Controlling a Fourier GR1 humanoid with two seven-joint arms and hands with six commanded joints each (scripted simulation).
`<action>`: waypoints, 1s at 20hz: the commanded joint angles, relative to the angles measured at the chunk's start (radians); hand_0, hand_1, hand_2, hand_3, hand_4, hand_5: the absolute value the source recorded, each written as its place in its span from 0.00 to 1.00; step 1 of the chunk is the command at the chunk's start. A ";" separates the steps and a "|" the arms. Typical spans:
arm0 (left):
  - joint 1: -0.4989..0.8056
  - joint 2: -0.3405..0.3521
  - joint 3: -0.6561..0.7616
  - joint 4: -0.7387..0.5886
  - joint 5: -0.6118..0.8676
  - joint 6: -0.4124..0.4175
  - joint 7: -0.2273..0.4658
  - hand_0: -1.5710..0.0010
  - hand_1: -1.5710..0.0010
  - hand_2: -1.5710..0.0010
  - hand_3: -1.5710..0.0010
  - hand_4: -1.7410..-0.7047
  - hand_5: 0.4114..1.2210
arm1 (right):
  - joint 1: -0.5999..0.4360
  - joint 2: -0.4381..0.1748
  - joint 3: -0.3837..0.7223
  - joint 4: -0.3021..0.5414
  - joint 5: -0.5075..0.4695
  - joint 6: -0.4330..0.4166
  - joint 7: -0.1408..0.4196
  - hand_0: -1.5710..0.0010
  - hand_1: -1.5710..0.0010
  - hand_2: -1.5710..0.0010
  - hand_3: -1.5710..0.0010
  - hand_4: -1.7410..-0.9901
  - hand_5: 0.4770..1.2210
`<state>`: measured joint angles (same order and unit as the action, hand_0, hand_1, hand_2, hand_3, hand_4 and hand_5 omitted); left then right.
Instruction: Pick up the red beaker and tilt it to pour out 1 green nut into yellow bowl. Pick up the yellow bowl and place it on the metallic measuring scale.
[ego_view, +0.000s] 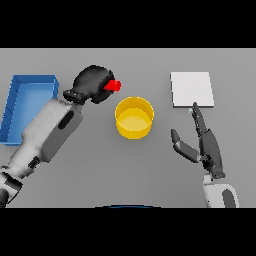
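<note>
Right hand waits open near the scale. Left hand grips the red beaker beside the bowl — pouring step. Next, tip gently — one nut only.

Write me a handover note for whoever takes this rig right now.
Left hand: fingers curled round the red beaker, held just up-left of the yellow bowl.
Right hand: open, idle, right of the bowl, below the metallic measuring scale.
Blue bin sits far left.
Done: beaker grasped.
No nut visible in the bowl.
Left: pour one green nut, then move the bowl onto the scale.
</note>
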<state>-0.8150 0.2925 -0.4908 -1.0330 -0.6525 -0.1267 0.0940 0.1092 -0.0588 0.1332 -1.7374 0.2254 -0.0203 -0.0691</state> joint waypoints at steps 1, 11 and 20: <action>-0.012 -0.003 -0.035 0.004 -0.027 -0.025 0.015 0.00 0.00 0.00 0.00 0.00 0.97 | 0.008 0.002 0.002 -0.008 0.003 -0.003 -0.006 1.00 1.00 1.00 1.00 0.74 0.27; -0.224 0.010 -0.278 0.120 -0.265 -0.206 -0.084 0.00 0.00 0.00 0.11 0.02 1.00 | 0.024 0.031 0.000 0.002 -0.030 0.002 -0.009 1.00 1.00 1.00 1.00 0.69 0.20; -0.352 0.014 -0.466 0.184 -0.462 -0.210 -0.209 0.00 0.00 0.00 0.02 0.00 1.00 | -0.005 0.027 -0.006 0.024 0.013 -0.036 -0.030 1.00 1.00 1.00 1.00 0.77 0.12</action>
<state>-1.1676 0.3061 -0.9566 -0.8491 -1.1144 -0.3373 -0.1148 0.1047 -0.0326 0.1271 -1.7131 0.2379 -0.0566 -0.0994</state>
